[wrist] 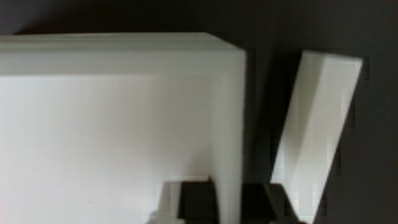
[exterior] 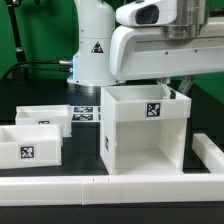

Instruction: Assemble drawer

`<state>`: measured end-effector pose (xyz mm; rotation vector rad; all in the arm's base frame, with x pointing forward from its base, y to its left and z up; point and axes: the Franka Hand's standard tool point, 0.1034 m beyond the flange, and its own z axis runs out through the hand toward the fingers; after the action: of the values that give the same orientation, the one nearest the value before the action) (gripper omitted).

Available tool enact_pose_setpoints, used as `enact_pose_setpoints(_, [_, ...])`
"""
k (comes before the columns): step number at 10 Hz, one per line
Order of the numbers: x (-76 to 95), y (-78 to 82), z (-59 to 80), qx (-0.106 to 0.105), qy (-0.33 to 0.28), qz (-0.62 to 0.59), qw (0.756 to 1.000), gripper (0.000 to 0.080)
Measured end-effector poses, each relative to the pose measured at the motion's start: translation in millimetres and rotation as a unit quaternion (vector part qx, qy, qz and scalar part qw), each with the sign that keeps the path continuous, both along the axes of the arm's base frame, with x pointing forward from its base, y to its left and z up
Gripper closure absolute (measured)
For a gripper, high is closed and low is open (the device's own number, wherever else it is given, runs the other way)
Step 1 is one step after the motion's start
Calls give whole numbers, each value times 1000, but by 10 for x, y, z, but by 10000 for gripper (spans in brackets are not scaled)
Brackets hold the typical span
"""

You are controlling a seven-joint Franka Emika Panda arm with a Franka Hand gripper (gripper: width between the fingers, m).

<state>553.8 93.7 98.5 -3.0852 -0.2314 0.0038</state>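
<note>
The white drawer casing (exterior: 145, 135) stands open-fronted right of the table's middle, with a square tag on its upper front panel. My gripper (exterior: 178, 90) comes down on the top edge of the casing's side wall on the exterior view's right. In the wrist view my gripper (wrist: 238, 205) straddles that thin wall (wrist: 237, 110). One dark finger (wrist: 192, 205) sits on each side with no gap showing. Two small open-topped trays (exterior: 30, 148) (exterior: 45, 118) with tags lie on the exterior view's left, apart from the casing.
The marker board (exterior: 85, 112) lies behind the trays at the robot's base. The long low white border wall (exterior: 100, 187) runs along the front and up the exterior view's right (exterior: 212, 155). A white strip (wrist: 320, 120) shows beside the casing in the wrist view.
</note>
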Motion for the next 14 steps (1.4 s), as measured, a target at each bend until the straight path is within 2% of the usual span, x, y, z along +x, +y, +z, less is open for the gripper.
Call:
enact_pose_setpoints(1, [137, 26, 3, 3, -14, -1, 1000, 762])
enact_pose_setpoints(4, [104, 29, 7, 3, -13, -13, 1000, 762])
enact_pose_setpoints(7, [113, 56, 4, 9, -10, -106, 994, 762])
enact_pose_setpoints(8, [161, 34, 0, 12, -12, -134, 991, 762])
enact_pose_setpoints(10, [371, -106, 22, 24, -17, -212, 977, 762])
enact_pose_setpoints(14, [406, -81, 42, 32, -10, -320, 947, 762])
